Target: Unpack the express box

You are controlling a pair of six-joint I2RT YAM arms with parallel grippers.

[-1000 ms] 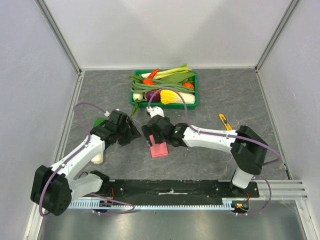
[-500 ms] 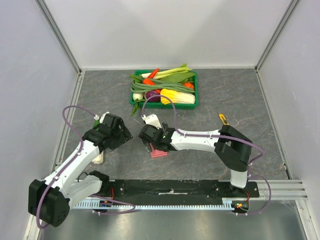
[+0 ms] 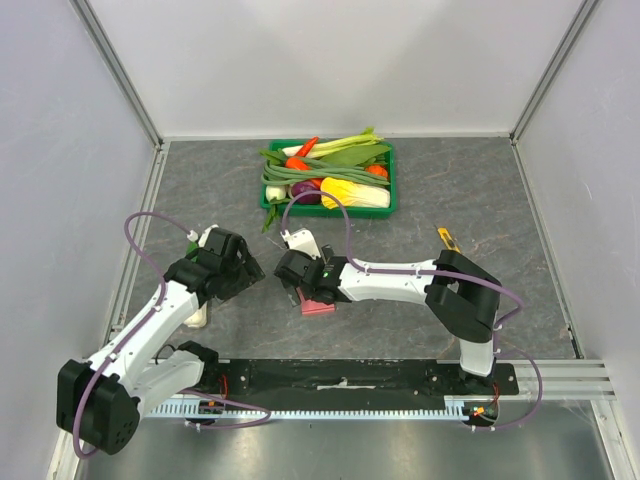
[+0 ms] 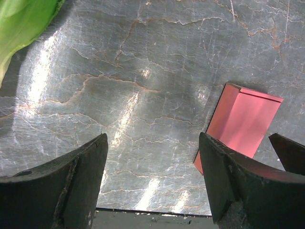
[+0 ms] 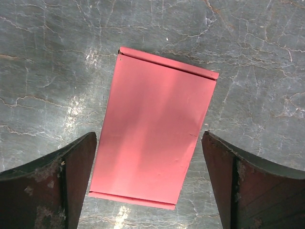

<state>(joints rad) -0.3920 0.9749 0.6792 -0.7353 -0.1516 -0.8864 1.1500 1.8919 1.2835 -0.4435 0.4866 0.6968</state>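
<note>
The express box [image 3: 322,306] is a flat pink box lying on the grey tabletop, partly under my right gripper in the top view. In the right wrist view the box [image 5: 155,129] lies straight below my right gripper [image 5: 148,139], which is open with one jaw on each long side of it, apart from it. My left gripper [image 3: 247,274] is open and empty just left of the box. In the left wrist view the box [image 4: 244,121] shows beside the right jaw of my left gripper [image 4: 153,140].
A green crate [image 3: 328,206] full of vegetables stands at the back centre. A yellow utility knife [image 3: 449,243] lies to the right. A green leaf [image 4: 21,24] and a white vegetable [image 3: 197,316] lie by the left arm. Walls close both sides.
My right gripper has moved down, settling over the pink box. My left gripper has drawn back a little to the left. The box has not moved.
</note>
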